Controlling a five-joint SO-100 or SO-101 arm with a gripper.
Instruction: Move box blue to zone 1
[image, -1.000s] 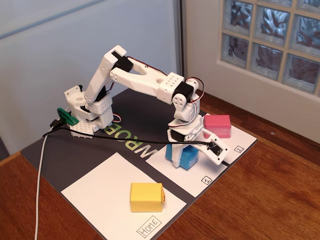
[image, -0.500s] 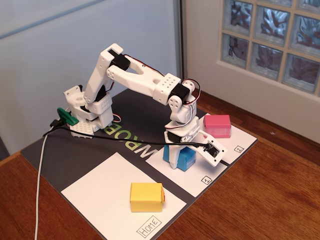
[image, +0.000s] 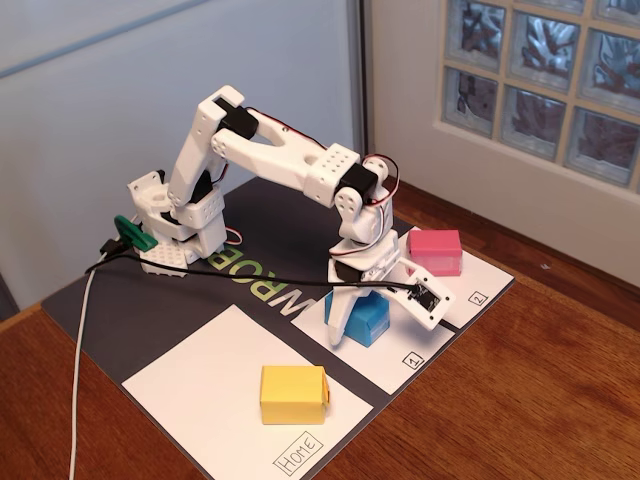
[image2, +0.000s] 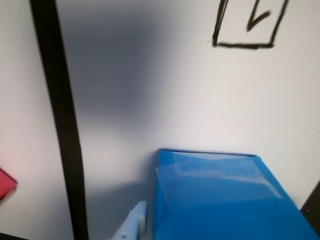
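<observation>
yellow box (image: 292, 393), pink box (image: 435, 251), dark mat (image: 130, 305)

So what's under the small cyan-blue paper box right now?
The small cyan-blue paper box sits over the white paper panel marked "1", whose bare surface surrounds it in the wrist view. The gripper covers the box's left end, so actual contact underneath can't be seen.

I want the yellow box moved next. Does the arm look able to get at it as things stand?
Probably yes. The yellow box sits alone on the Home panel with nothing around it, but the pincer is at the blue box on zone 1.
</observation>
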